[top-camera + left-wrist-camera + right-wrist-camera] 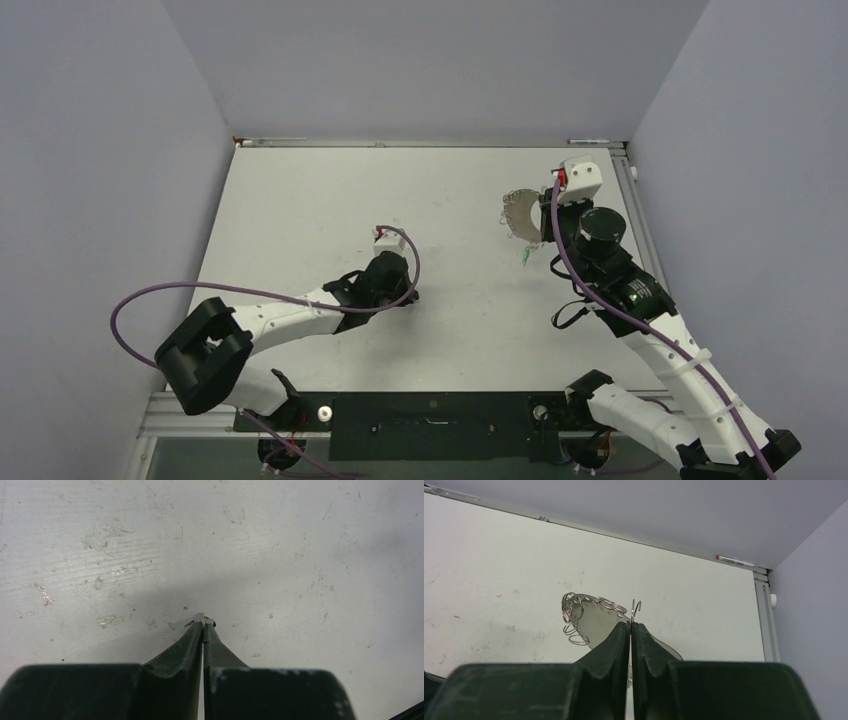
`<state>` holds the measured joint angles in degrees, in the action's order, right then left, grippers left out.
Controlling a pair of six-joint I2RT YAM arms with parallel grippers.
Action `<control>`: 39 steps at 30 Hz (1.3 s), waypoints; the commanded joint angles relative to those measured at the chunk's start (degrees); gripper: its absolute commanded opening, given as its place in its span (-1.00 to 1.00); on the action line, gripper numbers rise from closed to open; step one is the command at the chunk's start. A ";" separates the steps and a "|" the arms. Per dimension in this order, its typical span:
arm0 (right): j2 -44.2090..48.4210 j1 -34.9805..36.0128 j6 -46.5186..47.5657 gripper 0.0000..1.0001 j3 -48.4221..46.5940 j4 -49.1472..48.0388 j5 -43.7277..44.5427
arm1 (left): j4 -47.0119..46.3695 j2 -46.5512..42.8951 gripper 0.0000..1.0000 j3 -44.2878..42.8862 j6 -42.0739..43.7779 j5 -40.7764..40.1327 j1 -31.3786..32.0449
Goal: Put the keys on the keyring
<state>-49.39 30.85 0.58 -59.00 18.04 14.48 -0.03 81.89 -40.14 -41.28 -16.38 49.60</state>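
In the left wrist view my left gripper (204, 621) is shut low over the table, with a tiny key (199, 617) pinched at its tips: a silver sliver and a black speck stick out. From above, that gripper (408, 296) sits near the table's middle. At the back right, my right gripper (630, 623) is shut on the keyring (594, 604), a flat grey crescent-shaped plate with small wire rings (572, 611) along its edge. Some of the small rings rise just above the fingertips. In the top view the keyring (518, 210) hangs left of the right gripper (540, 238), its green tag (526, 257) below it.
A pen (734, 560) lies on the metal rail along the table's back edge, near the right corner. The right side rail (764, 615) and grey walls close the table in. A purple cable (250, 292) loops over the left arm.
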 commanded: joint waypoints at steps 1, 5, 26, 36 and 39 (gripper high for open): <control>1.40 0.61 -0.58 -0.89 0.64 -4.53 -1.00 | -1.37 -5.08 -1.00 1.60 4.27 -1.88 0.27; 1.75 0.78 -0.58 -0.90 1.40 -5.12 -2.47 | -0.32 -7.73 -1.00 2.25 6.30 -1.74 0.30; 5.59 2.20 0.06 -0.90 7.23 -7.64 -13.35 | -6.11 -26.17 -1.00 10.15 24.97 7.32 1.99; 8.62 2.72 1.35 -0.89 9.65 -7.37 -22.26 | -7.08 -42.43 -0.90 11.99 32.24 12.21 8.86; 8.98 2.85 1.27 -0.89 9.83 -7.35 -24.42 | -3.37 -44.67 -0.89 11.04 38.58 11.03 10.44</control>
<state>-41.67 33.15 1.17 -49.25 14.96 -5.10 -4.91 39.70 -27.31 -11.11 -6.07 58.22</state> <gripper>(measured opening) 0.059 0.057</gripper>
